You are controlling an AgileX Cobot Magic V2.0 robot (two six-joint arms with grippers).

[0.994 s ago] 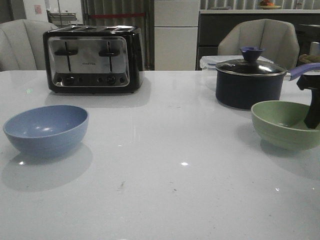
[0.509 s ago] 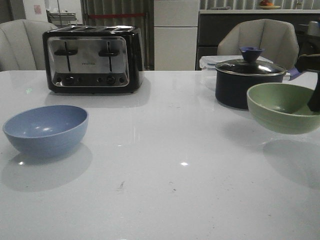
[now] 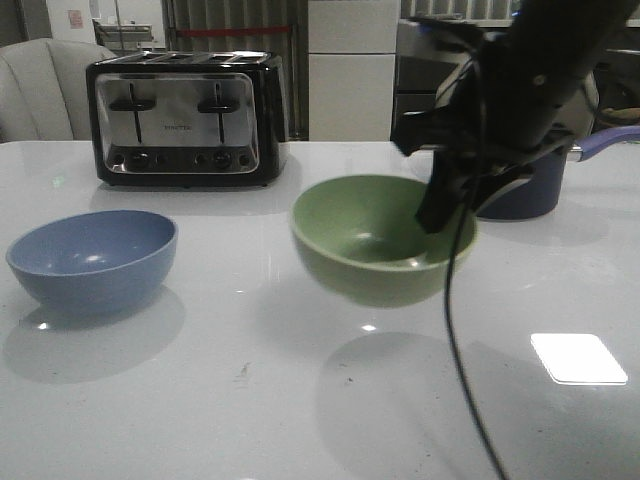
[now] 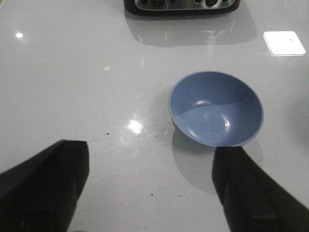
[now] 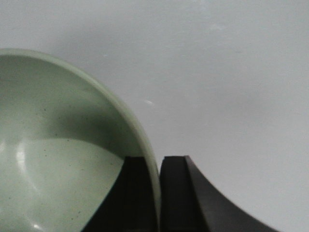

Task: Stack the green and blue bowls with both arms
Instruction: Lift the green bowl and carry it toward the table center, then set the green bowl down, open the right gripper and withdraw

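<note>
My right gripper (image 3: 445, 205) is shut on the right rim of the green bowl (image 3: 375, 240) and holds it in the air above the middle of the table. In the right wrist view one finger is inside the green bowl (image 5: 58, 154) and one outside, at the gripper (image 5: 158, 193). The blue bowl (image 3: 92, 258) sits upright on the table at the left. In the left wrist view the blue bowl (image 4: 216, 108) lies ahead of my left gripper (image 4: 152, 188), which is open, empty and above the table. The left gripper does not show in the front view.
A black and silver toaster (image 3: 185, 118) stands at the back left. A dark saucepan (image 3: 520, 190) with a purple-blue handle (image 3: 605, 142) stands at the back right, partly hidden by the right arm. A cable (image 3: 465, 380) hangs from that arm. Chairs stand behind the white table (image 3: 200, 400).
My right gripper has carried the green bowl up off the table at the right and leftward to above the middle. The blue bowl has not moved.
</note>
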